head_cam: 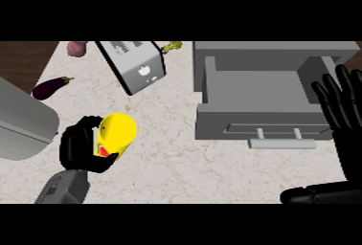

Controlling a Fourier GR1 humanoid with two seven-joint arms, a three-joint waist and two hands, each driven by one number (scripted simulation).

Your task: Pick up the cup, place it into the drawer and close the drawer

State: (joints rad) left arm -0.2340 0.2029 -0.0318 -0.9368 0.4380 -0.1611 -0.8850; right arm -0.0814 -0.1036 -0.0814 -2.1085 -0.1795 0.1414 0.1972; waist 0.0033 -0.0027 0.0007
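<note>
1. Pale marbled table [212, 167], dark wood strip along the far left edge.
2. Cup [117, 134]: on the left side of the table, well apart from the drawer [258, 95]. Long axis runs near-vertical in view, top end tilted slightly to the right. Can't tell which end is the mouth.
3. Cup look: bright yellow, smooth, rounded at the upper end, with a small red mark near the lower end.
4. Left hand [81, 148]: fingers curled round the cup's left and lower side.
5. Right hand [343, 105]: at the right edge, fingers straight and spread, pointing up, holding nothing, overlapping the drawer's right side.
6. Drawer: grey, pulled open, handle toward the near side.
7. Far side: eggplant [51, 87], toaster [134, 64].
</note>
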